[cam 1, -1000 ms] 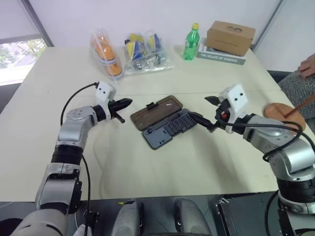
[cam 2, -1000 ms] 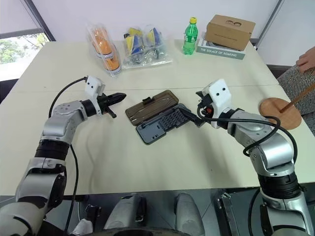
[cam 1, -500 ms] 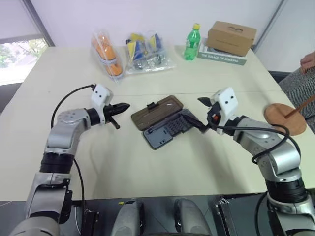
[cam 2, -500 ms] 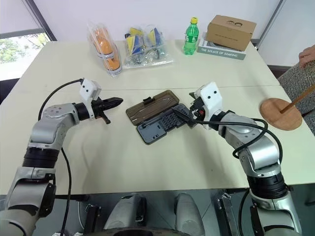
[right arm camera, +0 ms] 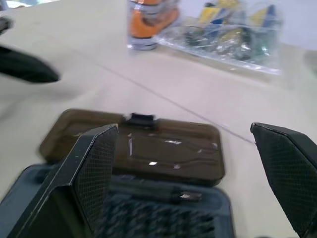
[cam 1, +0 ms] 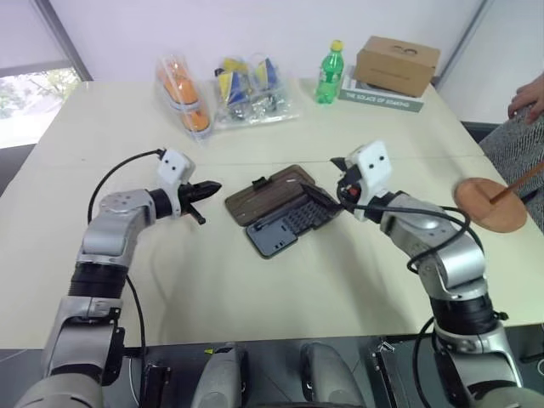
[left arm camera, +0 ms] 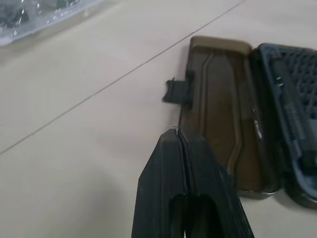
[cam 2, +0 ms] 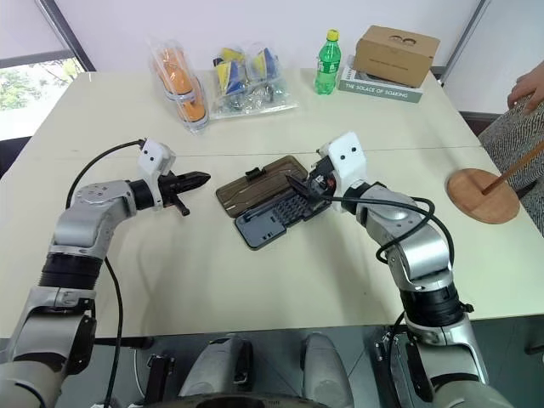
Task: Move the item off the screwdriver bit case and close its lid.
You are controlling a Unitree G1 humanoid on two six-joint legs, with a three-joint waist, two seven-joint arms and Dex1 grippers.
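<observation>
Finding the first job done already: seeing the wooden stand (cam 1: 489, 204) lying on the table (cam 1: 255, 289) far out to the right, well apart from the case (cam 1: 289, 223) (and seeing a person's hand (cam 1: 527, 93) near that same edge, a bit farther back). Seeing nothing sitting on top of the case now.

Waiting on the second job. Seeing the case lying open in the middle of the table, showing its rows of little metal bits. Seeing the brown lid (cam 1: 270, 194) lying flat on the table on the far left side of the case, not folded over yet, with its small black latch (cam 1: 261, 181) pointing away toward the far side.

Looking at the left gripper (cam 1: 211, 187): keeping both black fingers pressed together, holding nothing, pointing at the lid from the left, close beside it but not touching it as far as can be told.

Looking at the right gripper (cam 1: 321, 176): keeping its fingers spread wide, holding nothing, hovering over the right end of the case, facing across the bits toward the lid.

Guessing what is left: getting under or behind the lid, swinging it over onto the bits, and pressing it down so the latch is catching. Guessing about half of the whole task is done.
</observation>
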